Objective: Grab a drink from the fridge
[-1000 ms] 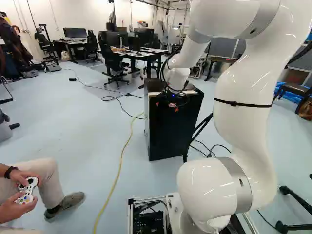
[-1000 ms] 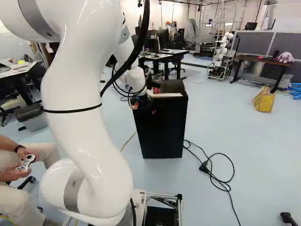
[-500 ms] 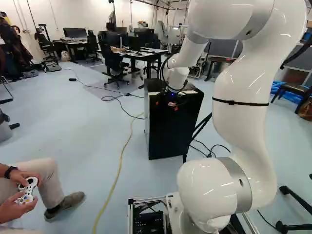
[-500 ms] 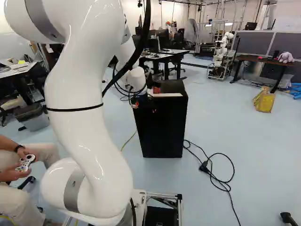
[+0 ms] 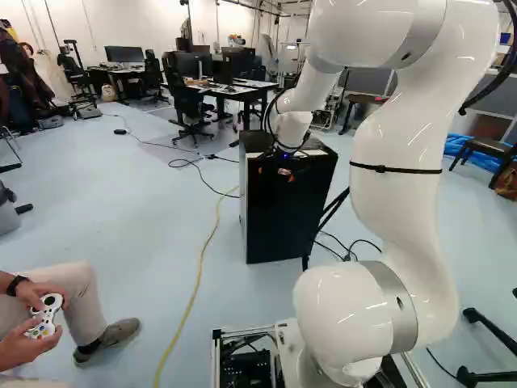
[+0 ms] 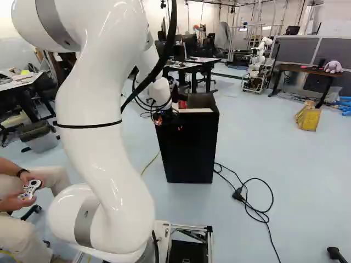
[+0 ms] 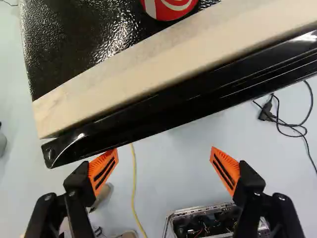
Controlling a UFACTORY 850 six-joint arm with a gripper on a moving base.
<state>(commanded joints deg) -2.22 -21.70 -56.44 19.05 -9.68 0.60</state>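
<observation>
The small black fridge (image 5: 283,218) stands ahead of the base with its door shut. My gripper (image 5: 276,175) is at the upper front of it, pointing down. In the wrist view the gripper (image 7: 164,161) is open, with nothing between its orange pads. One finger is close by the corner of the black door edge (image 7: 163,111); whether they touch I cannot tell. A pale strip (image 7: 148,74) runs along the fridge top behind that edge. Beyond it a red can (image 7: 171,7) rests on the dark textured top, partly out of the wrist view.
A person with a controller (image 5: 46,315) sits left of the base. A yellow cable (image 5: 198,283) crosses the floor; a black cable (image 6: 256,207) lies coiled right of the fridge. Desks (image 5: 246,90) stand behind. Another robot (image 6: 258,63) is far back, near a yellow bag (image 6: 309,116).
The upper arm links have swung slightly, leftward in the left base view and rightward in the right one. The gripper stays nearly in place at the fridge's upper front.
</observation>
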